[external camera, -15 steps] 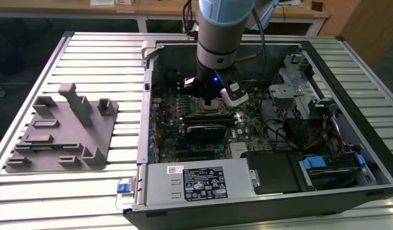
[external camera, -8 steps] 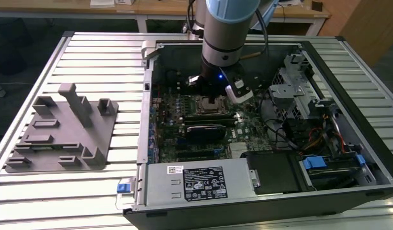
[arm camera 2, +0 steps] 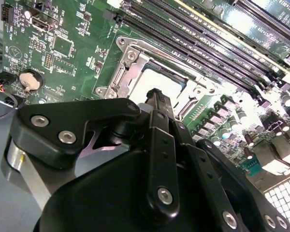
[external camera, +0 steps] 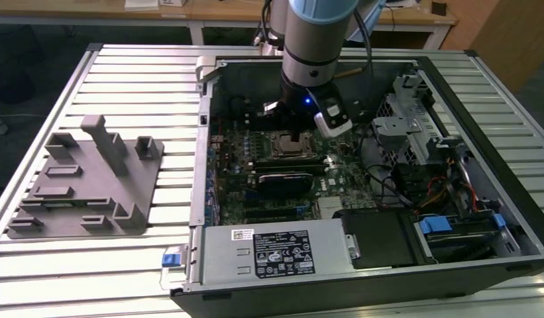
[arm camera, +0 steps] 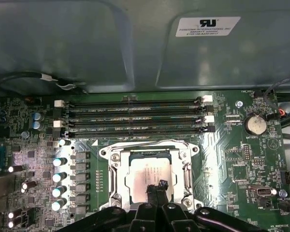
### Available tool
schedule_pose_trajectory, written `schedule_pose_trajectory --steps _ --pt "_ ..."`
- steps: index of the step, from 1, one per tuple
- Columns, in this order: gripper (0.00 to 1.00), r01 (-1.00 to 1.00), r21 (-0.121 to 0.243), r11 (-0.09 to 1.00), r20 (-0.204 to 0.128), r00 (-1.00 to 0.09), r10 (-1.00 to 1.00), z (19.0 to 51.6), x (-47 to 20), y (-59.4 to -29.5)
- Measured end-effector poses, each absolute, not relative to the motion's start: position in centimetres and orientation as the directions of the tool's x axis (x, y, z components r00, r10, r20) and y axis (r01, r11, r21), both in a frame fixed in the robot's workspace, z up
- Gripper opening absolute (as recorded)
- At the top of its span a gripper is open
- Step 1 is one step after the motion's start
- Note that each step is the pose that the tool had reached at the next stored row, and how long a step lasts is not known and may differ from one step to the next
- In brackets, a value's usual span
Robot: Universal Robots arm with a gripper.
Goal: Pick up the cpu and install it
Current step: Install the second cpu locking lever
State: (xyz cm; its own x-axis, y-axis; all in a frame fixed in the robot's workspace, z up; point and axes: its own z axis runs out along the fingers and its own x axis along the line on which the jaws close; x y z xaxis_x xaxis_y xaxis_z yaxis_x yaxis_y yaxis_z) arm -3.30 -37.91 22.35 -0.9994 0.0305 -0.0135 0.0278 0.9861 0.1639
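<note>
The cpu (arm camera: 147, 175), judged light, stiff and fragile, is being touched in its socket (arm camera: 150, 176) by the closed, empty-looking pincer (arm camera: 157, 187).

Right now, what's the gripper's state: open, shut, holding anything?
Gripper: shut, fingertips together, holding nothing, their tips over the cpu, which lies in the socket frame; whether they touch it cannot be told.

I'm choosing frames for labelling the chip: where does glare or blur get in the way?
In the second wrist view, the cpu top plate is washed out white by glare, and the near gripper body looks soft. In the first wrist view, the cpu reads evenly lit. In the exterior view, the socket area sits shaded under the arm.
</note>
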Motion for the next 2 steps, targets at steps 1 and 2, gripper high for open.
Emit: schedule_pose_trajectory --steps 1,2 --pt "0.11 0.028 0.164 0.986 -0.013 -0.999 0.03 22.35 -3.3 -37.91" --pt "0.11 0.028 0.164 0.986 -0.014 -0.999 0.03 22.35 -3.3 -37.91"
